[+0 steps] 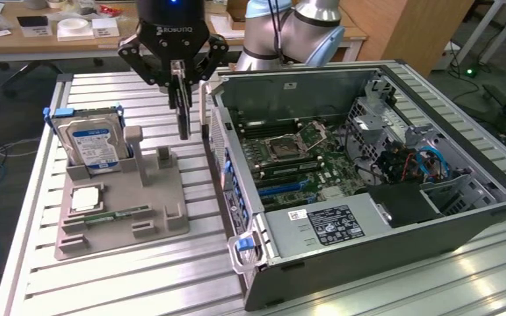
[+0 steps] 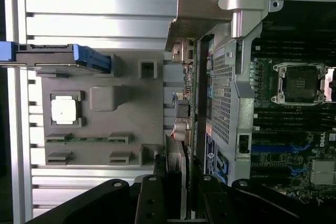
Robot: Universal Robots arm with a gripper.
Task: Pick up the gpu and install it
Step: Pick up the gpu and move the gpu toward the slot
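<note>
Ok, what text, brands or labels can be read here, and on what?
"ROBOTIQ", upside down: black gripper body.
"DELL": dark green motherboard in the open grey computer case.
Blue-white label on the silver hard drive: too small to read.
Black-and-white label on the grey power supply box: too small to read.

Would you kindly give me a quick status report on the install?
Gripper shut on gpu. Gpu upright above grey holder. Computer case wall close beside.

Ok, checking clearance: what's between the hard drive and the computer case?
The graphics card, hanging edge-on in the closed hand, plus part of the grey holder; the exterior view shows it.
</note>
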